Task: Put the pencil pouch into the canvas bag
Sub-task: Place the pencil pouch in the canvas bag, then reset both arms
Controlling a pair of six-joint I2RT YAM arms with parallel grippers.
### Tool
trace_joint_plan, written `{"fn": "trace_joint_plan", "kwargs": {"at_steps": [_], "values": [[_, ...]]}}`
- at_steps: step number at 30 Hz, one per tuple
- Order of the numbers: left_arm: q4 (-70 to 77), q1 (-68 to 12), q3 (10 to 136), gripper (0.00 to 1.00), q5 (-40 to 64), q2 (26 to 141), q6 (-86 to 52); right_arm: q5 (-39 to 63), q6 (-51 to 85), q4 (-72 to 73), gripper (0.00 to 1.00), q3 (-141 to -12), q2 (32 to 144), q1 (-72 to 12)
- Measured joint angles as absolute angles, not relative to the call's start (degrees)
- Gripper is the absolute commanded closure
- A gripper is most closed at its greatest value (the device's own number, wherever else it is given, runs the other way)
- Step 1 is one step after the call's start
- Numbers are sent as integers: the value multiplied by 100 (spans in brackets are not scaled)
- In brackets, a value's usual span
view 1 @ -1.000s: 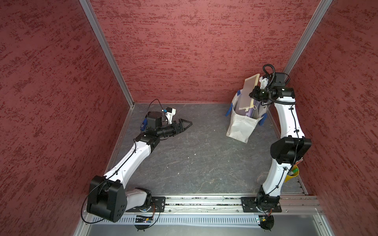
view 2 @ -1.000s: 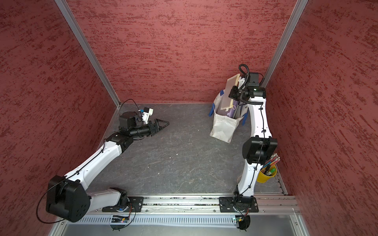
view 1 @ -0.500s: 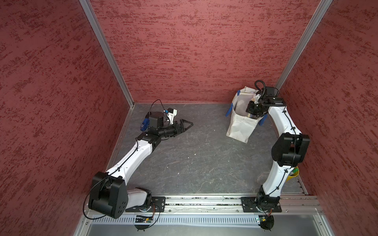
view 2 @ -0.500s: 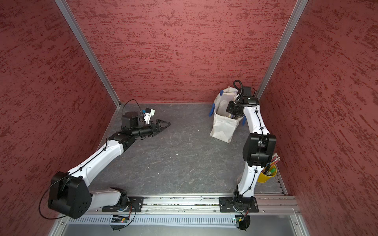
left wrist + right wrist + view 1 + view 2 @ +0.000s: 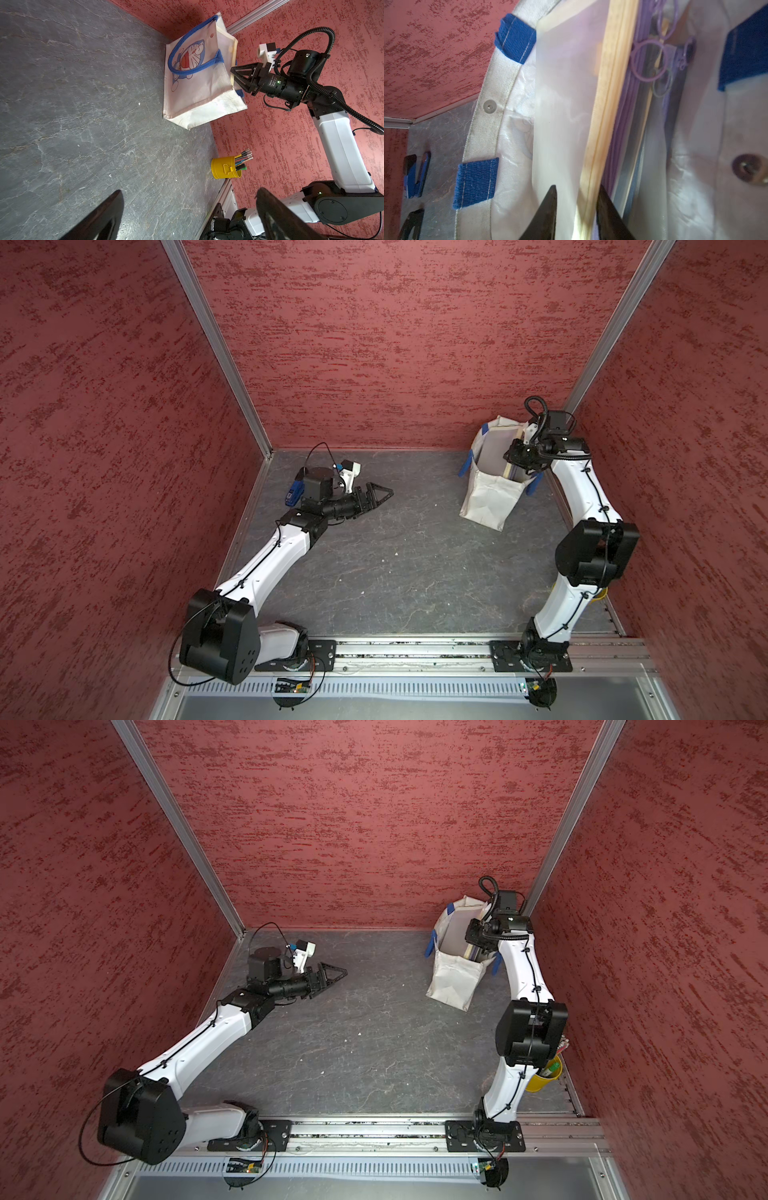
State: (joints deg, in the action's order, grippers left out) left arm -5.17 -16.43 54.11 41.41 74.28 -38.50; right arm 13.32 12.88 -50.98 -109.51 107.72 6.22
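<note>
The canvas bag (image 5: 488, 499) (image 5: 453, 982) (image 5: 197, 87) stands upright at the back right, off-white with blue handles and a cartoon print. The pencil pouch (image 5: 496, 448) (image 5: 457, 932) (image 5: 566, 104), translucent white with a tan zip edge, stands on edge inside it. My right gripper (image 5: 513, 456) (image 5: 471, 934) (image 5: 233, 74) (image 5: 577, 188) reaches into the bag's mouth. Its fingers stand a little apart, one on each side of the pouch's top edge. My left gripper (image 5: 384, 491) (image 5: 338, 972) (image 5: 190, 191) hovers wide open and empty over the floor at the left.
A purple zip folder with ring pulls (image 5: 648, 60) sits in the bag beside the pouch. A yellow cup of pencils (image 5: 224, 168) (image 5: 544, 1077) stands by the right wall behind my right arm. Red walls close in on three sides.
My right gripper has come down from above the bag into its mouth, taking the pouch inside, and its fingers have parted. My left arm has barely shifted.
</note>
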Motion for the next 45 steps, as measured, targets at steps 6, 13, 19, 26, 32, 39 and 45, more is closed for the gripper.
{"fn": "trace_joint_plan", "kwargs": {"at_steps": [6, 13, 19, 26, 32, 39, 45], "values": [[-517, -1658, 5411, 0, 4101, 7428, -3850, 945, 1116, -5356, 48, -11375, 10724, 622], [-906, -1728, 5413, 1, 3870, 7338, -3553, 880, 762, -4762, 24, -10121, 9277, 607], [-1785, -1732, 5483, 1, 3269, 7037, -2954, 1570, 534, -3684, 6, -7924, 6877, 604], [-2714, -1468, 5498, 1, 2058, 6726, -2121, 1785, 849, -2928, 1, -5446, 5413, 582], [-3011, -867, 5271, 1, 552, 6427, -1579, 1068, 1350, -2021, 1, -3686, 4790, 582], [-1966, -696, 3852, 0, -980, 5990, -1455, -152, 1763, -515, 1, -2589, 5004, 585], [-541, -580, 2764, 1, -1522, 6040, -996, -663, 1431, 1470, 1, -1782, 5424, 624]]}}
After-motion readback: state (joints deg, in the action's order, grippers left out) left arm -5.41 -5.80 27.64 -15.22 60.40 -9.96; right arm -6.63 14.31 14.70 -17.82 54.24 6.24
